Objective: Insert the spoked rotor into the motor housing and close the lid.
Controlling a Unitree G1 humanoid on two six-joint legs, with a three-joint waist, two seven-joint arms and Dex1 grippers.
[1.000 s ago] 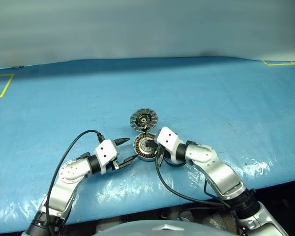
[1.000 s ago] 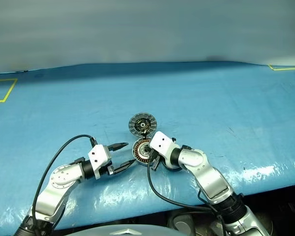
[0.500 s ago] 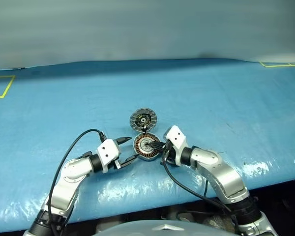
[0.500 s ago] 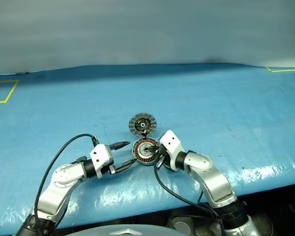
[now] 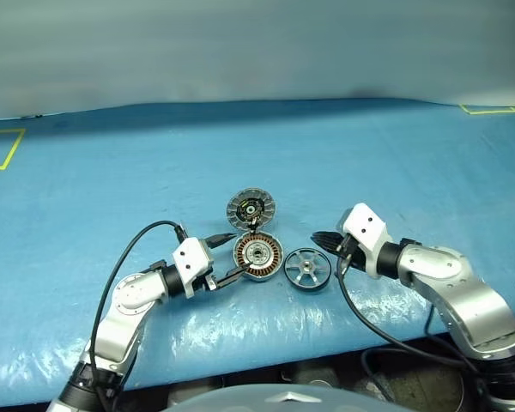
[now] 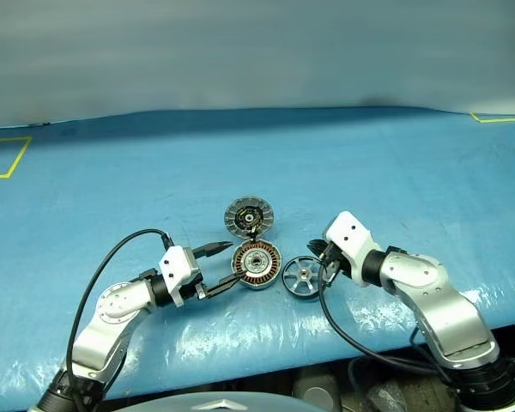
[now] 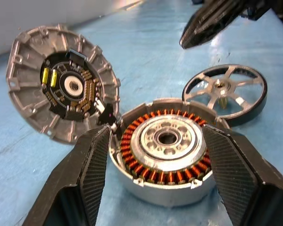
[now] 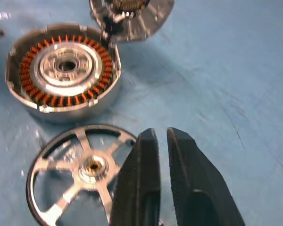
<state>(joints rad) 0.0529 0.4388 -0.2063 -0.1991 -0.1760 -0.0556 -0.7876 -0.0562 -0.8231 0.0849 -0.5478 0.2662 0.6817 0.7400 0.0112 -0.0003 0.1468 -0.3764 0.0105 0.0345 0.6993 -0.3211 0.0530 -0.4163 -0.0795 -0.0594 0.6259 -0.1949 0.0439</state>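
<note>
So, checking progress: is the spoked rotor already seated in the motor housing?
No, the spoked rotor lies on the blue table beside the motor housing.

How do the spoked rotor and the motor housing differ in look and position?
The spoked rotor is an open wheel with gaps between its spokes; the motor housing is filled with copper-coloured windings. The left gripper straddles the housing; the rotor lies free beside it. Both are round, silver and flat on the blue table.

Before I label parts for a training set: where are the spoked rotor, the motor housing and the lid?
spoked rotor (image 5: 306,269), left eye view, on its central hub.
motor housing (image 7: 166,138), left wrist view, on its silver centre.
lid (image 6: 249,217), right eye view, on its dark inner face.
</note>
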